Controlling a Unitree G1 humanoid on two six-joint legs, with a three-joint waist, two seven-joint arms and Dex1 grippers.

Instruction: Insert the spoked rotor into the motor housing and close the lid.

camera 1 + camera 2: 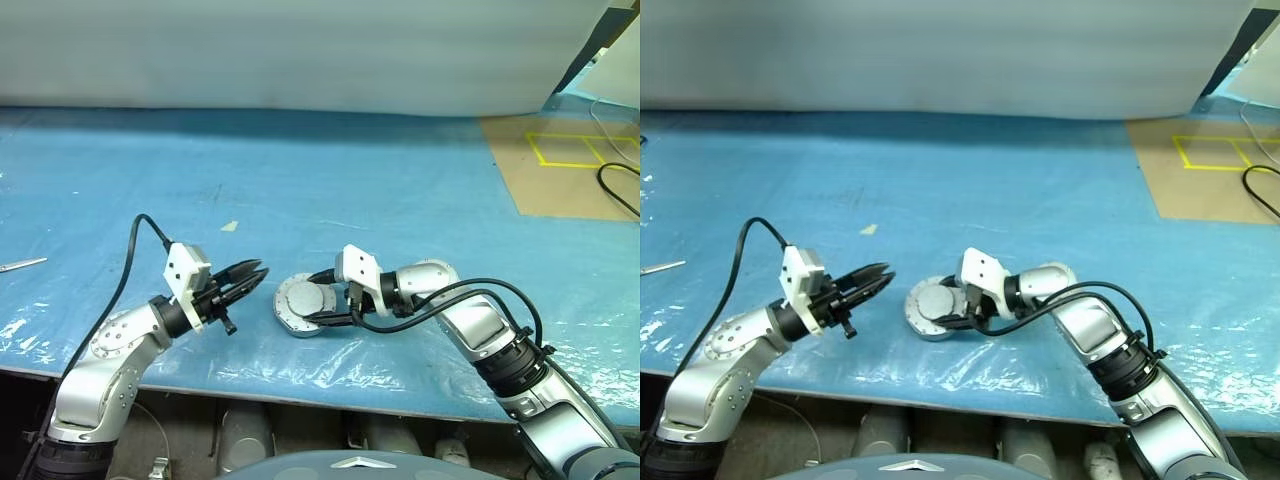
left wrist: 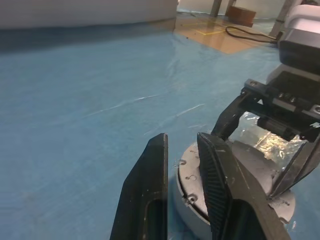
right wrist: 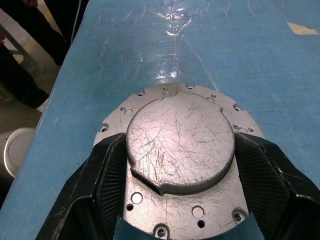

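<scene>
lid edges sit between right fingers, open blue table beyond.

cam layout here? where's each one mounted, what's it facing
Left and right eye: head, looking forward and down at the blue table; both arms show, left gripper and right gripper.
Left wrist: along its own jaws, toward the lid and the right gripper.
Right wrist: down on the closed lid's plain grey face, jaws either side.
Shared: all four show the lid.
</scene>
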